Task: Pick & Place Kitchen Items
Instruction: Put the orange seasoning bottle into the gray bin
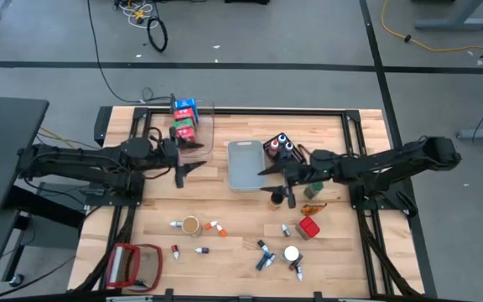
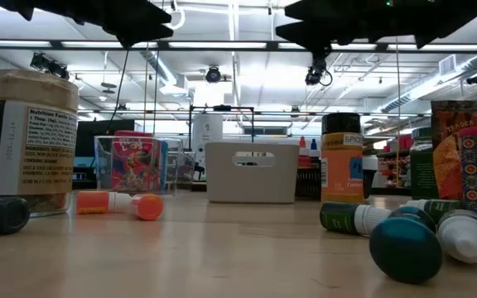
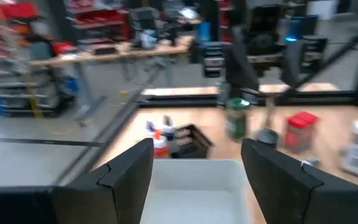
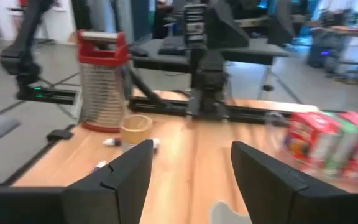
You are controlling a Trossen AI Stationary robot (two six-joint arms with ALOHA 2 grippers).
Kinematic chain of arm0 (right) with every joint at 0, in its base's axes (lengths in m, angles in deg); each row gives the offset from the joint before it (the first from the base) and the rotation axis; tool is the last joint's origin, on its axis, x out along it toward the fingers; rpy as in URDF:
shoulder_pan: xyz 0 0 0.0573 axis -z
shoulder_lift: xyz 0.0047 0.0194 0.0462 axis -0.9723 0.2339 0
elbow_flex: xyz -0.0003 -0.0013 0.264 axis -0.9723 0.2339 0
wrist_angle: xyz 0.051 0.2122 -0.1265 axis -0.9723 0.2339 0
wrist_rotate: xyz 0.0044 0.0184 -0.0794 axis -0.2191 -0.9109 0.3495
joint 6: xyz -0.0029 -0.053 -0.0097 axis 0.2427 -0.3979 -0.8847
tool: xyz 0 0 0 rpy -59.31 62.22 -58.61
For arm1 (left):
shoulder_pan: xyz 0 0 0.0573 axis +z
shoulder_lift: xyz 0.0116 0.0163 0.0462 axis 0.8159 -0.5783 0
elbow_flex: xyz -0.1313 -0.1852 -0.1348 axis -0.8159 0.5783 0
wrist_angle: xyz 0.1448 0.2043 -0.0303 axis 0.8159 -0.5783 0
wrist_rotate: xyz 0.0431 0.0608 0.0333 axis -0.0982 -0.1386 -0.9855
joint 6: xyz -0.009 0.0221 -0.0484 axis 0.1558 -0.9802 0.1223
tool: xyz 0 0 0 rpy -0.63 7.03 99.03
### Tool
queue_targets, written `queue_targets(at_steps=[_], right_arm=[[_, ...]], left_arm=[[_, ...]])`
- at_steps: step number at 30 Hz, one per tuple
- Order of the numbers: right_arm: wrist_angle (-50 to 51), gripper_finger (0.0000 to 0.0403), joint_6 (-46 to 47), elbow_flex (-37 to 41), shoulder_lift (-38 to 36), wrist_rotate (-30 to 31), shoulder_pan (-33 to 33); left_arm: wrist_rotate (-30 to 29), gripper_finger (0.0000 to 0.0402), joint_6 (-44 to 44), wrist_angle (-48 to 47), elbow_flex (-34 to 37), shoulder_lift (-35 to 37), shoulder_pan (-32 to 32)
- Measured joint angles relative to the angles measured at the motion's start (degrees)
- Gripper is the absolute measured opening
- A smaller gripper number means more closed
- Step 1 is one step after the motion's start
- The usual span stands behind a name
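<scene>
Blue, red and green cartons (image 1: pixel 185 120) stand in the clear bin (image 1: pixel 210 126) at the far left. Small bottles (image 1: pixel 282 144) stand in the black bin (image 1: pixel 277 155), next to the grey bin (image 1: pixel 244 164). More kitchen items lie on the near half of the table: a brown-lidded jar (image 1: pixel 191 225), a red tin (image 1: pixel 309 228), a white-lidded jar (image 1: pixel 292 253) and little bottles (image 1: pixel 264 256). My left gripper (image 1: pixel 189 161) hangs open between the clear bin and the grey bin, with nothing in it (image 3: pixel 197 144). My right gripper (image 1: pixel 275 183) hangs open at the grey bin's right side, also with nothing in it (image 4: pixel 191 146).
A red-framed grater (image 1: pixel 132 264) lies at the near left corner. An orange spice jar (image 1: pixel 277 199) and a green-lidded jar (image 3: pixel 237 118) stand on the table under my right arm. Bare wood shows between the bins and the scattered items.
</scene>
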Motion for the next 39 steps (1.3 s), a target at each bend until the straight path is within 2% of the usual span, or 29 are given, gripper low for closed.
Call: queue_targets(at_steps=[5, 15, 21, 27, 31, 33, 39], right_arm=[[0.1, 0.0222, 0.0, -2.7, 4.9, -3.5, -0.2], [1.3, 0.0219, 1.1, -4.6, 8.1, -3.2, -0.1], [-0.3, 0.0219, -3.6, -4.7, 8.1, -3.4, -0.1], [1.4, 0.0219, -1.2, -4.7, 8.4, -7.5, -2.8], [8.3, 0.0219, 3.6, -5.0, 8.4, -7.4, -4.7], [13.8, 0.0219, 4.9, -5.7, 8.4, -5.4, -5.8], [26.8, 0.0223, 1.6, -8.3, 8.4, 0.8, -7.5]], left_arm=[[8.3, 0.0252, 0.5, -0.9, 0.1, 0.0, 0.0], [21.2, 0.0252, 0.6, -1.0, 2.1, 0.0, 0.0], [21.0, 0.0252, -0.2, -0.3, 2.2, 0.0, 0.0], [18.3, 0.0252, -0.2, 0.0, 2.2, 0.0, 0.0], [14.6, 0.0252, -0.2, 0.1, 2.2, 0.0, 0.0], [12.5, 0.0252, -0.2, 0.6, 2.2, 0.0, 0.0], [8.7, 0.0252, -0.2, 1.6, 2.2, 0.0, 0.0]])
